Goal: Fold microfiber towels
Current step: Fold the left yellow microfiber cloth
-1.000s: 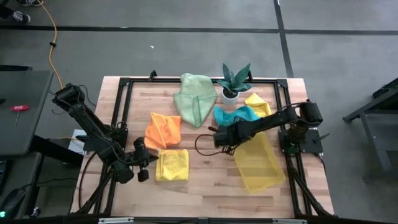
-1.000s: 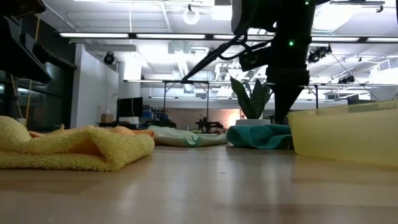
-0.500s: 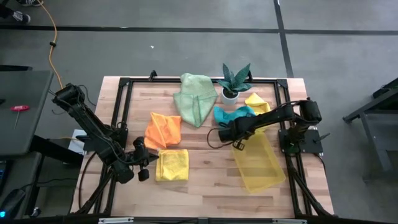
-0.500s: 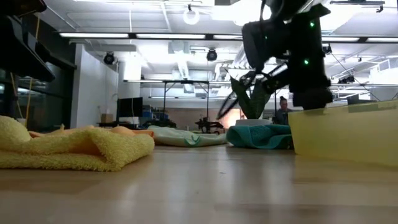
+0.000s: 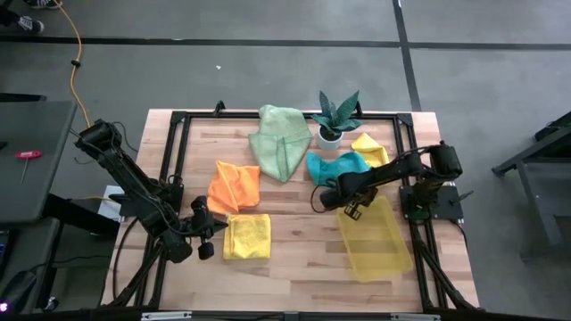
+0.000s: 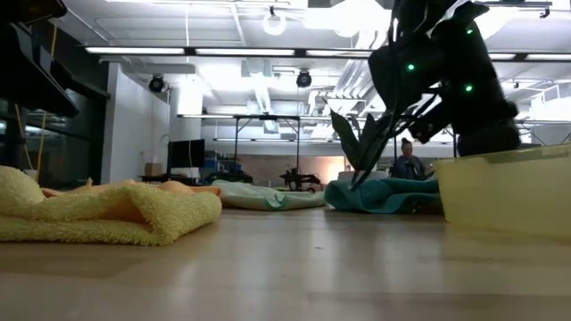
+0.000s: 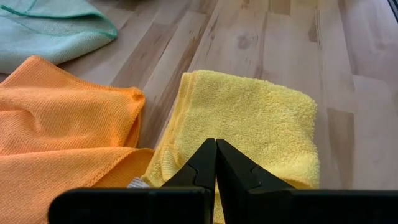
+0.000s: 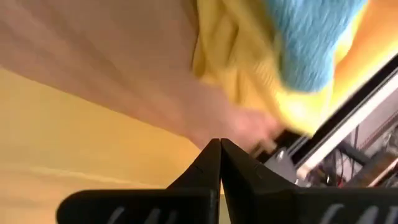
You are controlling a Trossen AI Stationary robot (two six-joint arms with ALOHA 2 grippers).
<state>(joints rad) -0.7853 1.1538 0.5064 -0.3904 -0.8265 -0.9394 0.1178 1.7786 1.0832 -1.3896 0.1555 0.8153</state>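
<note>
A folded yellow towel (image 5: 247,236) lies flat near the table's front left. My left gripper (image 5: 203,235) hovers shut just off its left edge (image 7: 216,143). An orange towel (image 5: 235,185) lies crumpled behind it, a pale green towel (image 5: 278,143) lies at the far middle, and a teal towel (image 5: 337,165) partly covers another yellow towel (image 5: 368,147) at the far right. My right gripper (image 5: 351,209) is shut and tipped steeply down, beside the far left corner of the translucent yellow tray (image 5: 379,245). My right gripper's shut fingers (image 8: 219,149) stand at the yellow tray's far left rim (image 8: 74,124), pointing down and toward the table's right edge. Whether they touch the rim, I cannot tell.
A small spiky plant in a white pot (image 5: 336,118) stands at the far edge, right of the pale green towel. A black frame (image 5: 178,120) runs around the tabletop. Bare wood lies between the folded yellow towel and the tray (image 6: 508,192).
My right gripper has gone toward the table's right edge, from the table's middle to the tray's far left corner, and now points less steeply down. The tray has shifted a little toward the right edge. My left gripper has kept still.
</note>
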